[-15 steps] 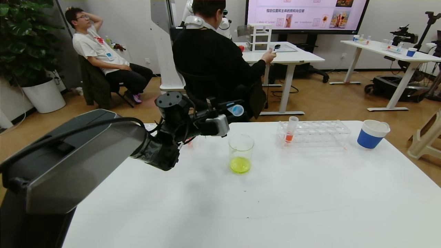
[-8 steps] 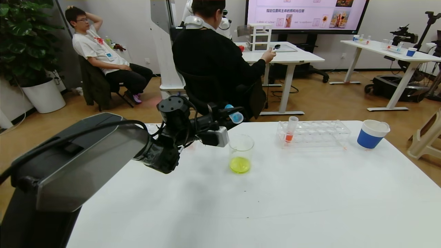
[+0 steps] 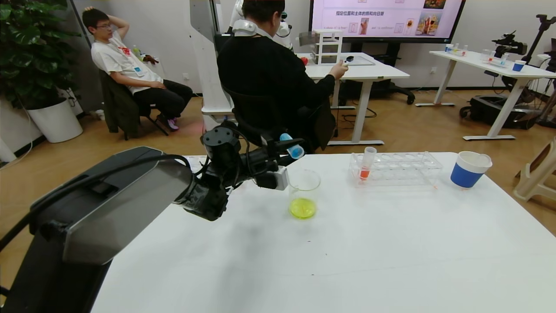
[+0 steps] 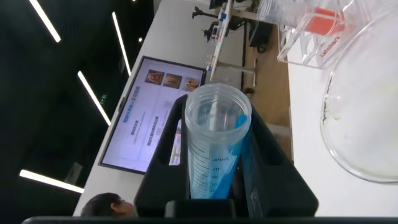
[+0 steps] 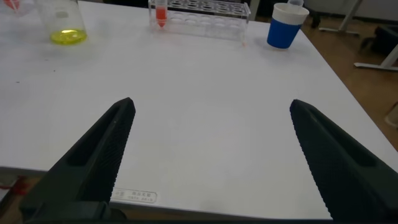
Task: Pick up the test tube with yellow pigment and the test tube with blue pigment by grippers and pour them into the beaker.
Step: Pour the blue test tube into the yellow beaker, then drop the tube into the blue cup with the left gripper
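My left gripper (image 3: 284,152) is shut on the test tube with blue pigment (image 3: 292,148), holding it in the air just left of and above the rim of the beaker (image 3: 304,193). The tube (image 4: 214,143) lies tilted between the black fingers, and blue liquid runs along its wall up to the open mouth. The beaker (image 4: 367,112) stands on the white table with yellow liquid in its bottom. The test tube with yellow pigment is out of view. My right gripper (image 5: 211,130) hangs open and empty over the table's near part.
A clear tube rack (image 3: 395,167) stands right of the beaker with one orange-red tube (image 3: 366,163) in its left end. A blue-and-white paper cup (image 3: 469,168) sits at the far right. People on chairs and other tables are beyond the far edge.
The left wrist has rolled: its grey box swung downward and the blue tube tipped further, shifting slightly left and down. The right gripper has not moved.
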Controlling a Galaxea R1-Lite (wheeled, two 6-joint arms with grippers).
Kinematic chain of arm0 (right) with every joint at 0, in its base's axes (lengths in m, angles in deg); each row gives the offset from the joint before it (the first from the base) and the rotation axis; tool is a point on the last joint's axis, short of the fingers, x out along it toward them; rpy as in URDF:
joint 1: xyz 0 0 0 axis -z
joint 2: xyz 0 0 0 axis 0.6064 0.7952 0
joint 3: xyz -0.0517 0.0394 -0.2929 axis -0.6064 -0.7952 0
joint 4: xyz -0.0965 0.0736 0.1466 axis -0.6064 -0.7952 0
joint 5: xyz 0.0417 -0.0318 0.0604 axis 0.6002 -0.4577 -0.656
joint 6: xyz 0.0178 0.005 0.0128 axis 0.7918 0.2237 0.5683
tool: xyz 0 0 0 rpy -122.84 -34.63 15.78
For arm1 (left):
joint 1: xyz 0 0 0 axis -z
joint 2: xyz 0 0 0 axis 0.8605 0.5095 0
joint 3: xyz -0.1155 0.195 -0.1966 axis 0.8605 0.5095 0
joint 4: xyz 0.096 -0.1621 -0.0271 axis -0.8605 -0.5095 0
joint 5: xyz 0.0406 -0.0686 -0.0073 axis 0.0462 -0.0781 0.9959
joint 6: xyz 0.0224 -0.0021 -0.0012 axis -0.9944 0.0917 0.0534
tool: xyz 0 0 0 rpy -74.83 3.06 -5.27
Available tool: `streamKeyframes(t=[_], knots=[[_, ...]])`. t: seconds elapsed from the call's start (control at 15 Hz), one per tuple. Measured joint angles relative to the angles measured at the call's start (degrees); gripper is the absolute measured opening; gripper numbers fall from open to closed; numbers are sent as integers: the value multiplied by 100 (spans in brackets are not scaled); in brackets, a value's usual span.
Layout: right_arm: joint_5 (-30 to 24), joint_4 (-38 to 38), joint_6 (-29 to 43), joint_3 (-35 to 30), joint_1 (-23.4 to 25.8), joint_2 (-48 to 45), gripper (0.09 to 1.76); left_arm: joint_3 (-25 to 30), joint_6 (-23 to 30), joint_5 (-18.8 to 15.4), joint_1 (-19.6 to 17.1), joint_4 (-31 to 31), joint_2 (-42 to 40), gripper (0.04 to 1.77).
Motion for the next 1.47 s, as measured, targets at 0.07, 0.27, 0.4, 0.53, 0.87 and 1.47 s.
streamKeyframes(t=[0.07, 0.27, 0.4, 0.53, 0.87, 1.47], knots=[[0, 0, 0, 0, 0, 0, 174, -7, -78, 13, 2, 2, 11, 50], [0, 0, 0, 0, -2, 0, 174, -13, -290, 223, 2, 121, 30, 50], [0, 0, 0, 0, -2, 0, 174, -13, -386, 261, 2, 184, 41, 50], [0, 0, 0, 0, -2, 0, 174, -11, -557, 262, 7, 184, 65, 50], [0, 0, 0, 0, -2, 0, 174, -2, -750, 265, 5, 289, 135, 50], [2, 0, 2, 0, -2, 0, 174, -2, -1330, 262, 13, 261, 229, 50]])
